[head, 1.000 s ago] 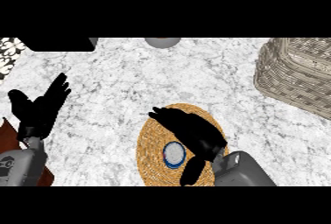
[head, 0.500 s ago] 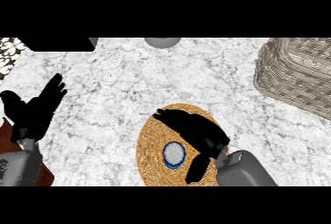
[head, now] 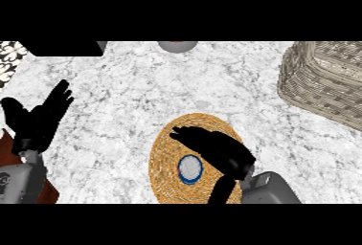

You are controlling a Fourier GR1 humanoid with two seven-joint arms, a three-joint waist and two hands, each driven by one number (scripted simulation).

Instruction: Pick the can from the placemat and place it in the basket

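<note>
Squarely on the placemat (head: 164, 158) stands the can (head: 189, 168), a little toward the mat's left and near side; it is upright, its long axis running straight up at the head view, so only the round end shows: a pale grey disc inside a blue rim, smooth against the mat. The placemat is a round woven mat, tan-orange, coiled in rings; it lies flat on the counter (head: 127, 95), whose top is white marble veined with grey. The right hand (head: 225, 154) hangs over the mat just beside the can's right edge, released; its fingers (head: 185, 133) are stretched toward the far left, past the can's far side, curled round nothing; whether the palm touches the can I cannot tell. The basket (head: 325, 81) sits well apart at the far right: pale grey-beige wicker, boxy with rounded corners, ribbed in bands. The left hand (head: 39, 117) rests released at the left edge, fingers up; at the far edge a small grey round thing (head: 176, 45) is partly cut off.
</note>
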